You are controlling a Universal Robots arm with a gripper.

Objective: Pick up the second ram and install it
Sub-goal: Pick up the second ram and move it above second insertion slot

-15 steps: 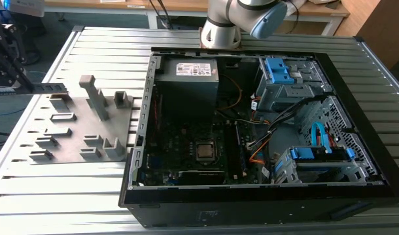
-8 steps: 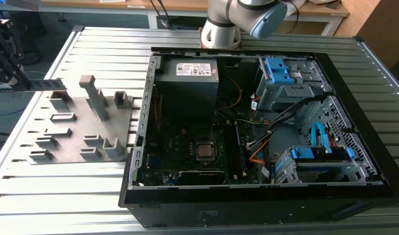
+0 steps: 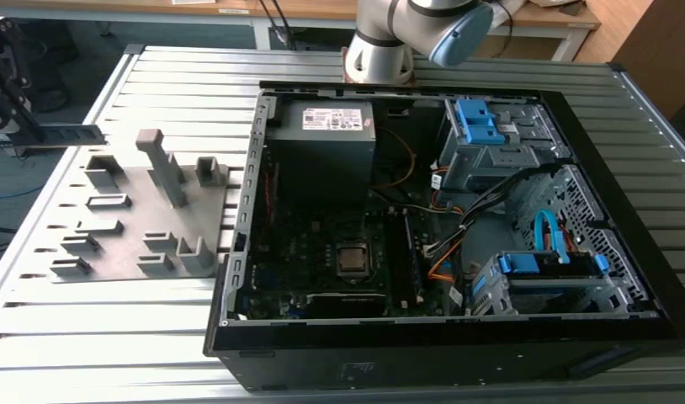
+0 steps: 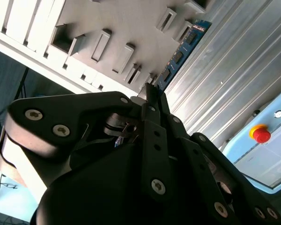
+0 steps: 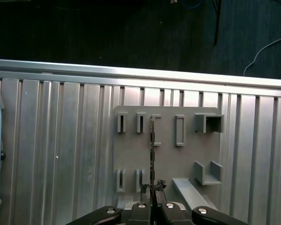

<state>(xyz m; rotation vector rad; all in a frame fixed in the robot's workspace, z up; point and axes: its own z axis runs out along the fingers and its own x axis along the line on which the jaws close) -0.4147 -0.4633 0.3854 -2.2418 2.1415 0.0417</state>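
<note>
- End effector (image 4: 149,93) is gripping the second ram (image 4: 182,47) by one end, with its fingers clamping the two faces of the board.
- From the fingertips the second ram is projecting outward. It is appearing clear of the grey fixture plate (image 5: 168,161), near the table (image 5: 61,164) edge on the exterior view's left.
- Step in hand, as judged: the pick-up is looking complete, and nothing is seating in the motherboard (image 3: 309,244) yet.
- The next move is calling for a crossing of the table to the open computer case (image 3: 455,362). The strip's long edge needs holding parallel to its slot for a square, straight press.
- The second wrist view is showing the blue face with its black chips.
- The first wrist view is showing the strip edge-on, centred between the fingers.
- The exterior view is showing the case lying well apart from the strip.
</note>
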